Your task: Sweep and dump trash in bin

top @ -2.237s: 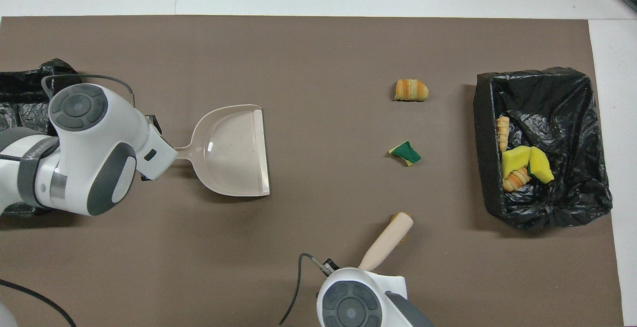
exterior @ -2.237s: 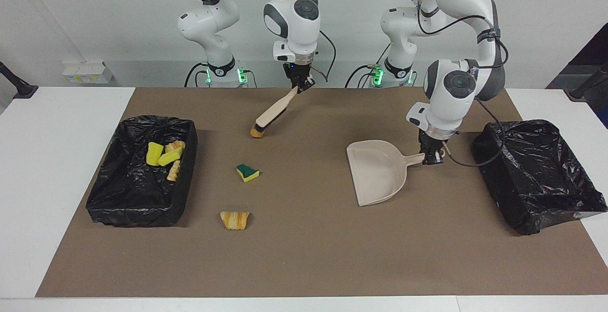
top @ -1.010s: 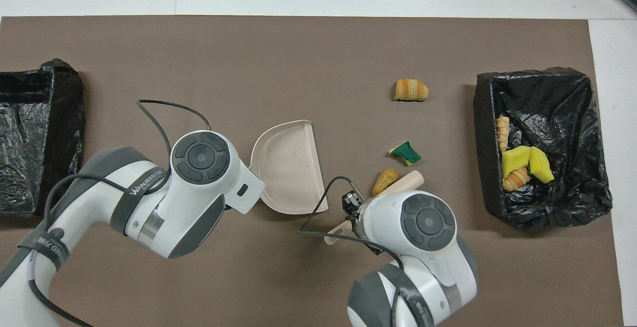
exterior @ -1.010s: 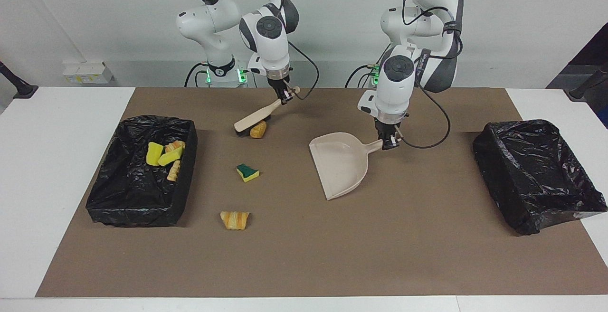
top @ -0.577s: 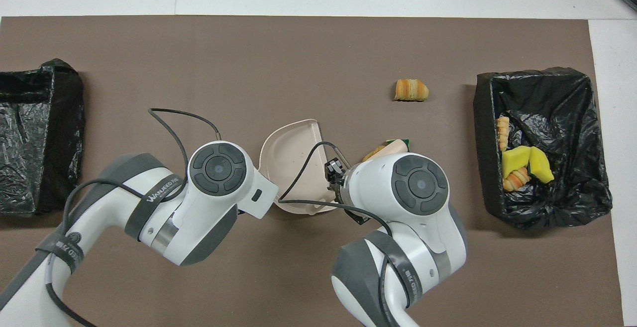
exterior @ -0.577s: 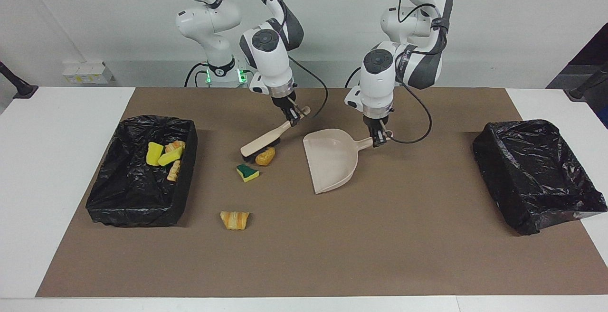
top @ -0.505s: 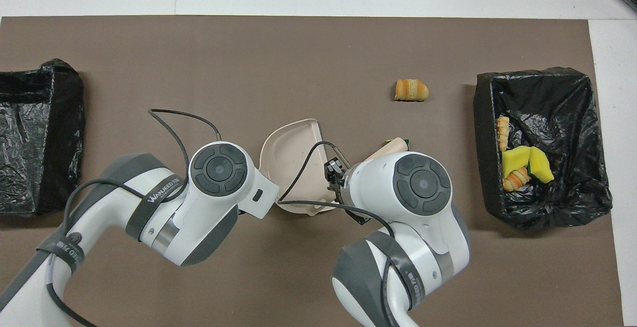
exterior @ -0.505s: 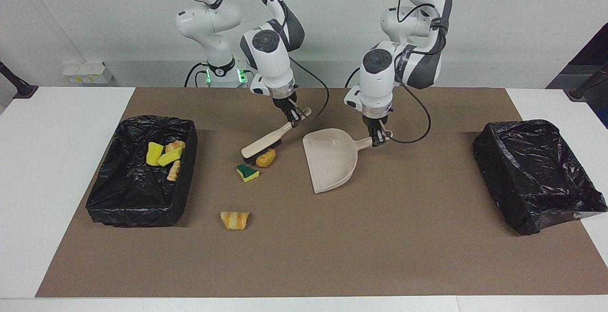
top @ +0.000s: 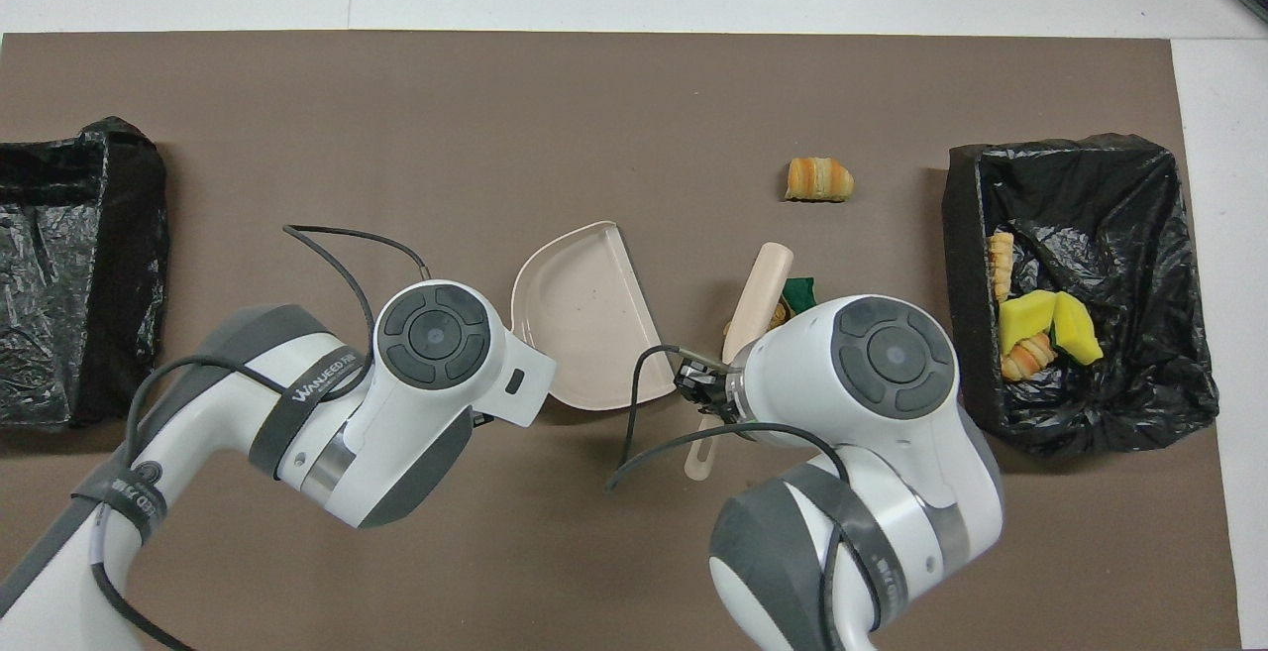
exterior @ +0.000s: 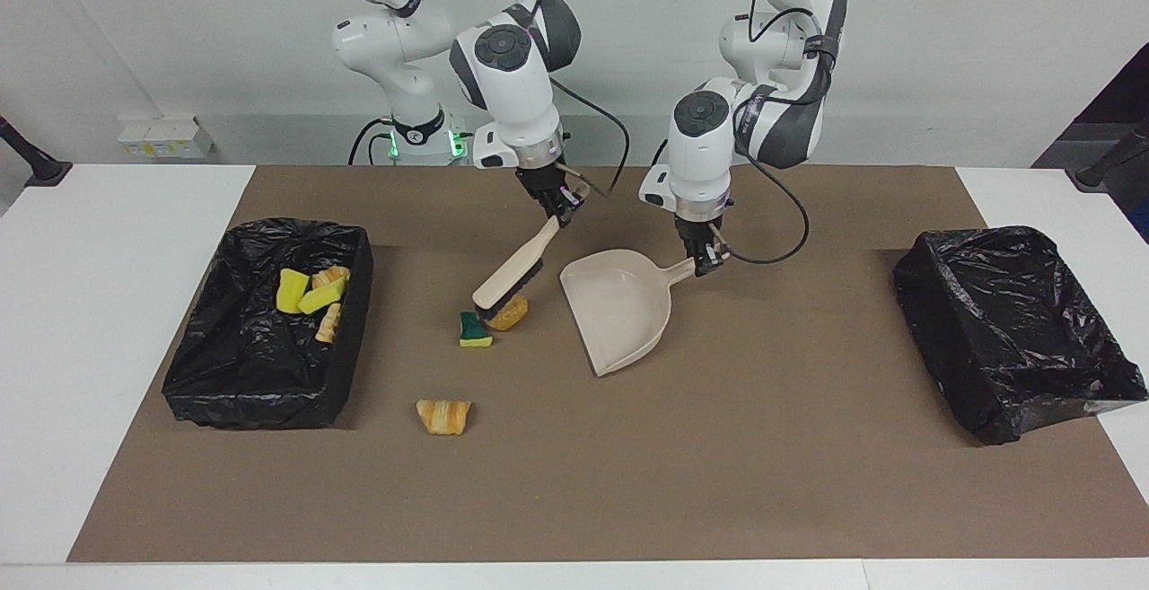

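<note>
My right gripper (exterior: 557, 205) is shut on the handle of a beige brush (exterior: 510, 274). The bristle end is up in the air over an orange-tan chunk (exterior: 513, 312), which touches a green-topped yellow sponge piece (exterior: 473, 330). In the overhead view the brush (top: 758, 289) lies over both scraps, and the sponge piece (top: 798, 291) peeks out beside it. My left gripper (exterior: 706, 259) is shut on the handle of the beige dustpan (exterior: 619, 307), which sits beside the scraps. A striped bread chunk (exterior: 442, 416) lies alone on the mat, farther from the robots. Several pieces of trash (exterior: 310, 294) lie in the black-lined bin (exterior: 260, 406).
A second black-lined bin (exterior: 1014, 339) stands at the left arm's end of the brown mat, with nothing showing inside. The bin (top: 1090, 423) holding trash stands at the right arm's end. Cables hang from both wrists.
The brush has swung and pushed the orange-tan chunk away from the robots until it touches the sponge piece, which shifted a little. The dustpan has moved closer to the scraps.
</note>
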`<state>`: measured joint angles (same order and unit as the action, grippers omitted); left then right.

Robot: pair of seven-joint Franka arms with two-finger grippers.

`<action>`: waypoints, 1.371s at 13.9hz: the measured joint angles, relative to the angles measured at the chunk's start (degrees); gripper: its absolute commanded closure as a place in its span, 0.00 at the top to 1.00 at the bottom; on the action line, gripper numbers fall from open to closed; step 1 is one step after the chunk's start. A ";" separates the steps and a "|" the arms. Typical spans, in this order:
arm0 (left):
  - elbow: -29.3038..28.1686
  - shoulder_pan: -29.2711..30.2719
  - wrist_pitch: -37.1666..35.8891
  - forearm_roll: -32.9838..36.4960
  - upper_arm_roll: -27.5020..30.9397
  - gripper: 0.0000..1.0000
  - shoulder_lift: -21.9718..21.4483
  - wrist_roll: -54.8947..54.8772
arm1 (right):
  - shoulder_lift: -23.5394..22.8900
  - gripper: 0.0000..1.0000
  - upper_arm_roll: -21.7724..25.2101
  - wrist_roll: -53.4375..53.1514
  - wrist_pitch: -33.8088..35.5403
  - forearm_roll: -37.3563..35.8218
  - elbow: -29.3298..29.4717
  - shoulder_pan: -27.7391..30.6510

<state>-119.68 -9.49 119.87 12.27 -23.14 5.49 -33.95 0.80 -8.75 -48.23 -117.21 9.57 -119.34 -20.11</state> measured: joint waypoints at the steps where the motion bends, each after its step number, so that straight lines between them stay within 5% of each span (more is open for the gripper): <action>1: 0.00 0.00 0.04 0.00 -0.01 0.00 0.04 0.36 | 0.03 0.00 0.06 3.92 0.03 -1.82 -0.61 1.40; 11: 0.08 0.00 0.68 0.00 0.04 0.00 0.22 2.53 | 7.51 0.00 0.18 25.33 0.07 -9.84 -13.52 8.74; 19: 1.64 0.01 1.34 0.03 0.00 0.00 1.99 2.87 | 5.44 0.00 0.04 28.78 0.03 -9.84 -13.32 9.42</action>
<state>-118.04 -9.49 121.21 12.30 -23.14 7.48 -31.07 6.25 -8.71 -19.45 -117.18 -0.27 -132.66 -10.69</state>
